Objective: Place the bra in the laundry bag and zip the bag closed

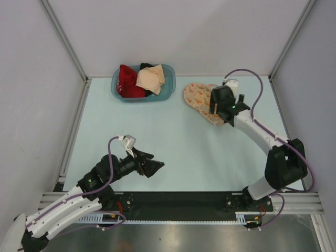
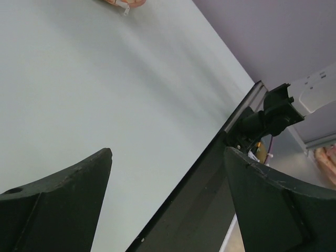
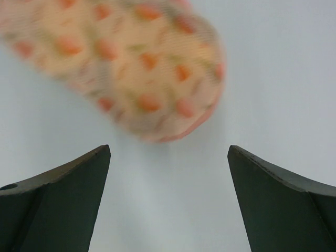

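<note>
The laundry bag [image 1: 198, 97] lies on the far right part of the surface [image 1: 173, 149], just beside the blue basket [image 1: 168, 90], which holds a red garment [image 1: 127, 82] and a beige garment [image 1: 150, 79]. The yellow bra is in no view, neither on the surface nor in the basket, so I judge it is already inside the bag.

The bag looks folded shut, but the wrist view is blurred and I cannot tell if the zipper is fully closed. The right end effector [image 3: 169, 152] hovers over the bag's edge, fingers spread and holding nothing. The left end effector [image 2: 168, 152] is also spread and empty, well apart near the front. Probably only a zipper check is left.
</note>
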Motion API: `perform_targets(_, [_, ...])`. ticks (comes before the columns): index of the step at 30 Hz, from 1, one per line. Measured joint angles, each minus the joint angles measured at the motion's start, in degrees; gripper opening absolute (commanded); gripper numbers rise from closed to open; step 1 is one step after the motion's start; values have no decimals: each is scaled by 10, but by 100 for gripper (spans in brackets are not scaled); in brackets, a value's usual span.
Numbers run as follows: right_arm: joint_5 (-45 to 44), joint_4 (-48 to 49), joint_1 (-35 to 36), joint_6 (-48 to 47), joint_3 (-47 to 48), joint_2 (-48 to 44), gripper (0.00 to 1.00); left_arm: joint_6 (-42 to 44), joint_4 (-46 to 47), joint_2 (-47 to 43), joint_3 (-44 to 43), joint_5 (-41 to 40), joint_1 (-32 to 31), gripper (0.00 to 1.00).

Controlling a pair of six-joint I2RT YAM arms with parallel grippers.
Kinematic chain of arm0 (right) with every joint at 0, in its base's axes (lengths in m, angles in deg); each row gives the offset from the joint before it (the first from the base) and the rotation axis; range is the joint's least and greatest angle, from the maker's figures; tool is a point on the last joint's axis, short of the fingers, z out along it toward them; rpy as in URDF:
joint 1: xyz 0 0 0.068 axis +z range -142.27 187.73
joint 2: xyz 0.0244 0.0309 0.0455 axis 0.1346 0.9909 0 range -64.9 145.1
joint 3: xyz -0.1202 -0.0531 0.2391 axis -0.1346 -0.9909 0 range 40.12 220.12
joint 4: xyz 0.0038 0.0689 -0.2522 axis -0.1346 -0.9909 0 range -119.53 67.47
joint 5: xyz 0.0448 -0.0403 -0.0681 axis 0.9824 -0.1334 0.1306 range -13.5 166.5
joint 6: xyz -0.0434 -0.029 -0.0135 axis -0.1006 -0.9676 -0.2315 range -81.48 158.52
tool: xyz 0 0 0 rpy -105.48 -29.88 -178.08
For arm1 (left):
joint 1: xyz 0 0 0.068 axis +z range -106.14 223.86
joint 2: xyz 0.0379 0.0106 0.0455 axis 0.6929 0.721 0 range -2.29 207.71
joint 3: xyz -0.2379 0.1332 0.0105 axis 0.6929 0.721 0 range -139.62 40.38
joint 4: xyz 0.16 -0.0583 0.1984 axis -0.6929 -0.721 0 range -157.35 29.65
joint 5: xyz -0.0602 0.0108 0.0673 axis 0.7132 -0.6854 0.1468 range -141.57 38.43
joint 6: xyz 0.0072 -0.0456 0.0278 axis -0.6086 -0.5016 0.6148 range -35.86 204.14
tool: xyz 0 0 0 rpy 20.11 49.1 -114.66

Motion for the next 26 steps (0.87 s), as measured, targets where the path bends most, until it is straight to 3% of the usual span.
perform_targets(6, [19,56,205,36,-146,-152,100,-66,44,-69,98,5,0,95])
perform_targets(11, [84,168,307,88,-334,-316,100,-112,58,-151,150,10,0,96])
perform_targets(18, [152,254,325,199,-541,-525,100,-145,80,-204,151,25,0,96])
perform_targets(24, [161,216,326,304,-675,-819,100,-177,148,-204,152,60,0,97])
perform_targets(26, [163,216,326,329,-679,-848,100,-185,167,-204,152,65,0,98])
